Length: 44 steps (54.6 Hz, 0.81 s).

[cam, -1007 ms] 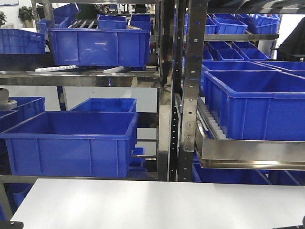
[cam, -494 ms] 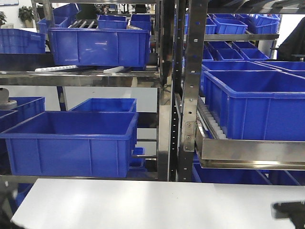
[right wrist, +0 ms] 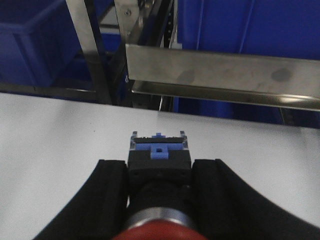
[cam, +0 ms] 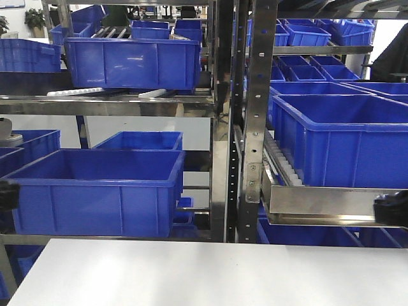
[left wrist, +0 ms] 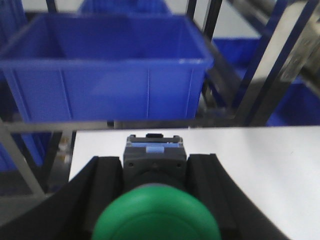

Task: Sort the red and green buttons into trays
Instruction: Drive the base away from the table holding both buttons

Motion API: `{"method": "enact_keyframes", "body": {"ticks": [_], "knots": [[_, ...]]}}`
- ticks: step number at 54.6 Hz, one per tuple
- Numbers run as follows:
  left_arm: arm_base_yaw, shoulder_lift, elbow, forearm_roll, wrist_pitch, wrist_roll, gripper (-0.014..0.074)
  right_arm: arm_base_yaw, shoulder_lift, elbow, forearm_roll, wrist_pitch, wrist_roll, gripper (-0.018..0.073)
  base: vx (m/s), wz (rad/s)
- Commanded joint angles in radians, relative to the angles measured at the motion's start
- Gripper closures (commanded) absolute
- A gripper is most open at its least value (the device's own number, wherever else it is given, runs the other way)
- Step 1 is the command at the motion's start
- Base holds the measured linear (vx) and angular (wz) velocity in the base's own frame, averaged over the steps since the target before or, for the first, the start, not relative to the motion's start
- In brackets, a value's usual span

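Holding green button [left wrist: 157, 217] in left hand [left wrist: 155, 165], fingers closed snug on its dark body, cap toward wrist cam, contact block pointing fwd at blue crate [left wrist: 105, 65] beyond desk [left wrist: 250, 165] edge. Same on other side: gripping red button [right wrist: 160, 231] in right hand [right wrist: 159, 167], closed to body width, long axis straight ahead toward steel rail [right wrist: 220, 70] of rack. Looking for trays: none in any view, green or red, so can't tell which way to carry either button, or which arm sits nearer. In front view, hands at far L and R frame edges, well apart, seemingly lifted off desk. Prob need to locate trays first, then match colour to colour.
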Motion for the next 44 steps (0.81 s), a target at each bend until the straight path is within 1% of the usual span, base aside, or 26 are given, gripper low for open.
{"method": "enact_keyframes", "body": {"ticks": [1, 5, 15, 23, 27, 33, 39, 44], "knots": [[-0.002, -0.107, -0.010, -0.021, -0.070, 0.032, 0.0599, -0.002, -0.090, -0.005, -0.002, -0.069, -0.013, 0.0568, 0.00, 0.00], [-0.002, -0.181, 0.017, -0.021, -0.080, 0.058, 0.0599, -0.002, -0.171, 0.042, -0.008, -0.096, -0.014, 0.0568, 0.00, 0.00], [-0.001, -0.341, 0.142, -0.021, -0.066, 0.055, 0.0599, -0.003, -0.314, 0.168, -0.050, -0.141, -0.016, 0.0568, 0.00, 0.00], [-0.001, -0.448, 0.245, -0.021, -0.130, 0.058, 0.0599, -0.003, -0.373, 0.229, -0.050, -0.147, -0.016, 0.0568, 0.00, 0.00], [-0.001, -0.485, 0.270, -0.021, -0.136, 0.057, 0.0599, -0.003, -0.383, 0.230, -0.050, -0.141, -0.016, 0.0568, 0.00, 0.00], [-0.001, -0.520, 0.292, -0.021, -0.114, 0.055, 0.0599, -0.003, -0.388, 0.230, -0.050, -0.136, -0.013, 0.0568, 0.00, 0.00], [-0.001, -0.533, 0.296, -0.021, -0.057, 0.055, 0.0599, -0.003, -0.388, 0.230, -0.050, -0.132, -0.012, 0.0568, 0.00, 0.00], [-0.001, -0.534, 0.296, -0.021, -0.033, 0.055, 0.0599, -0.003, -0.388, 0.230, -0.050, -0.132, -0.012, 0.0568, 0.00, 0.00]]}}
